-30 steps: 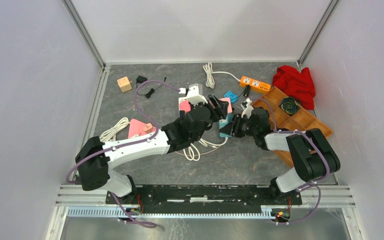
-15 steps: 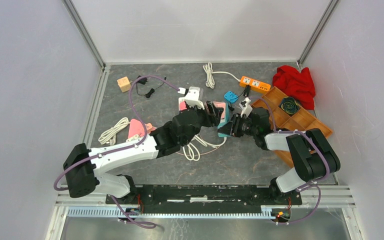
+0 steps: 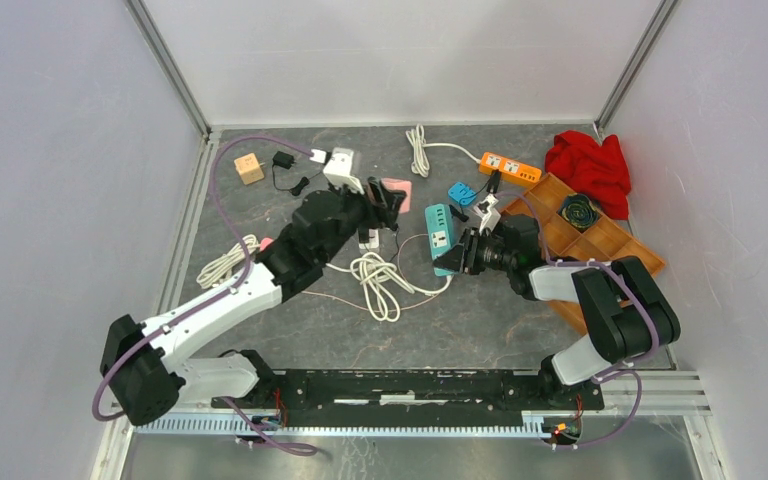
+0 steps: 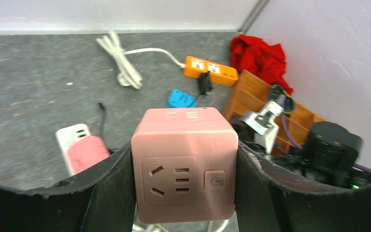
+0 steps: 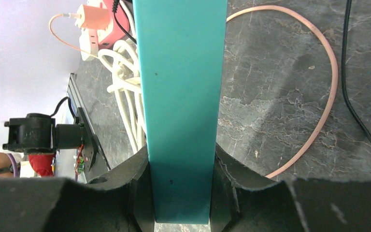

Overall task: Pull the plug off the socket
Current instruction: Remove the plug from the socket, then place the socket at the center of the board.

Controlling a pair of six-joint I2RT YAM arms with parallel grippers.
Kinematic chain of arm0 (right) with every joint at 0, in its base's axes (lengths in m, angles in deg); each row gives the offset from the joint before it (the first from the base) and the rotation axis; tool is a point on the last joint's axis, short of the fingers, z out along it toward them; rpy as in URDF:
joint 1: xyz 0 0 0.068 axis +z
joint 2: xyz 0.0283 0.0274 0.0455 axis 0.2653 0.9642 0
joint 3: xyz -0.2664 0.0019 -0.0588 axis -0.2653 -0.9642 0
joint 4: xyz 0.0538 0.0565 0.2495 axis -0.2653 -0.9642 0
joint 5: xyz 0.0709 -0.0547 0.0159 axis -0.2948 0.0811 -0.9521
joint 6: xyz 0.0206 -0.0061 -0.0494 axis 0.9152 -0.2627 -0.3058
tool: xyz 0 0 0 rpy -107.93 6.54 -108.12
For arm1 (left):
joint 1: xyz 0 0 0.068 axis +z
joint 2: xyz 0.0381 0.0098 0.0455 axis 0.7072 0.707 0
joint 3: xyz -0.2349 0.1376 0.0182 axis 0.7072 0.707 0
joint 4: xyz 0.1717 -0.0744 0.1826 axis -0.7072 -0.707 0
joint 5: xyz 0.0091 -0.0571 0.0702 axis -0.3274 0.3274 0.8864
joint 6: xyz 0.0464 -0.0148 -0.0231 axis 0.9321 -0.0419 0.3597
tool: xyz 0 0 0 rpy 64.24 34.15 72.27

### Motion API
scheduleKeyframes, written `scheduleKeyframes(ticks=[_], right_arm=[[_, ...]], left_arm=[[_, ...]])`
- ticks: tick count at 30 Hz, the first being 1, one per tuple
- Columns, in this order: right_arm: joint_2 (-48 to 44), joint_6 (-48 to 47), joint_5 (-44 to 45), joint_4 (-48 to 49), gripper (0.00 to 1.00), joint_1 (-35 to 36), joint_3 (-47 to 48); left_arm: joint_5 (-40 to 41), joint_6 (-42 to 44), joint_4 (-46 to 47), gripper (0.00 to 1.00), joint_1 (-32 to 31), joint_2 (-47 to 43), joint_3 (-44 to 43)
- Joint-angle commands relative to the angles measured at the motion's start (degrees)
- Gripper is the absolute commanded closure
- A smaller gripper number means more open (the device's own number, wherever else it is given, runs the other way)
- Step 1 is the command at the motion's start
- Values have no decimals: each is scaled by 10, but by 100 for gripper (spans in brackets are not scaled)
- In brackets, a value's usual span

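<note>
A pink cube socket (image 4: 183, 125) fills the left wrist view, and my left gripper (image 4: 184, 166) is shut on its two sides. From above, the cube (image 3: 400, 188) hangs at the back centre in that left gripper (image 3: 388, 196), well apart from the teal power strip (image 3: 439, 236). My right gripper (image 3: 459, 250) is shut on the end of that strip (image 5: 181, 72), which has its sockets facing up; the fingers (image 5: 140, 193) press both flat sides. The cube's visible face has empty holes. Its far side is hidden, so I see no plug.
A coiled white cable (image 3: 375, 275) and a thin pink cord (image 5: 319, 121) lie between the arms. An orange power strip (image 3: 508, 166), red cloth (image 3: 590, 165) and wooden tray (image 3: 600, 240) sit at the right. A wooden cube (image 3: 249, 167) and another white cable (image 3: 226, 262) lie left.
My left arm has swung left and towards the back, carrying the pink cube away from the teal strip it was next to. The right gripper and the strip have stayed put.
</note>
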Motion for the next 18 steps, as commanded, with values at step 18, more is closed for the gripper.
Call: scheduleKeyframes(ticks=[18], right_arm=[[46, -75, -51, -36, 53, -1, 52]], left_arm=[[-107, 6, -29, 98, 199, -29, 45]])
